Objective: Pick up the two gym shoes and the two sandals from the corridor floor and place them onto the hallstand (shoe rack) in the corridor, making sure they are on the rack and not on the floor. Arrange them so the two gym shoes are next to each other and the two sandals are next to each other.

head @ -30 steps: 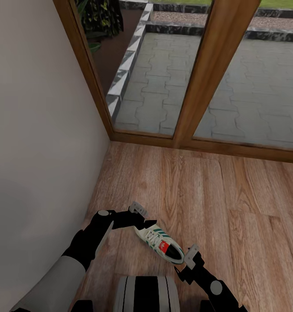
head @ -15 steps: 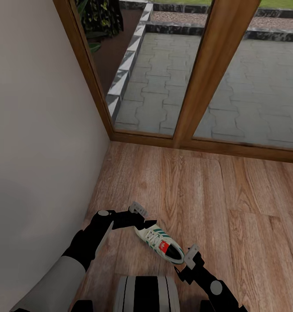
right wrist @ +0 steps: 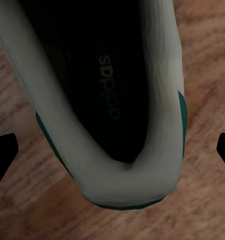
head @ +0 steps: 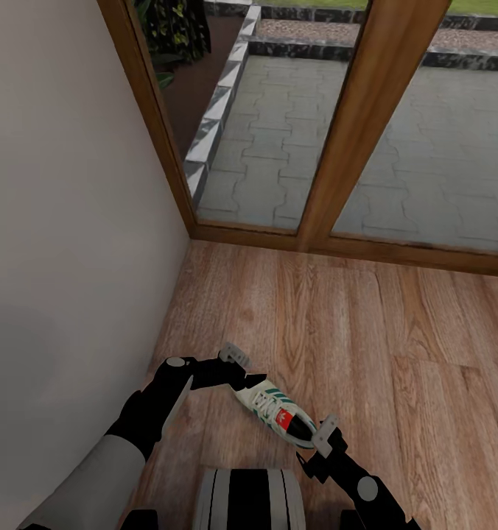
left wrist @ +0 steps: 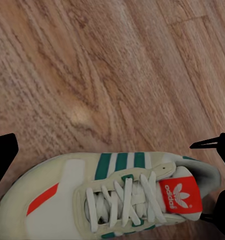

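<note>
One white gym shoe (head: 275,414) with green stripes and a red tongue patch lies on the wood-plank corridor floor (head: 345,331), just in front of my trunk. My left gripper (head: 243,370) is at its toe end and is open; in the left wrist view the shoe's laces and tongue (left wrist: 117,197) sit between the widely spread fingertips (left wrist: 5,155). My right gripper (head: 314,445) is at the heel end, also open. The right wrist view looks down into the heel opening (right wrist: 127,175), with fingertips (right wrist: 2,152) on either side. The other shoe, the sandals and the hallstand are out of view.
A plain wall (head: 57,221) runs close along the left. Ahead stands a glass door with a thick wooden frame (head: 337,147), and paved ground lies outside it. My trunk (head: 245,500) is at the bottom of the head view. Open plank floor stretches to the right.
The head view has shifted slightly. The shoe still lies upright on its sole and appears slightly closer to the right gripper. Both arms look unchanged.
</note>
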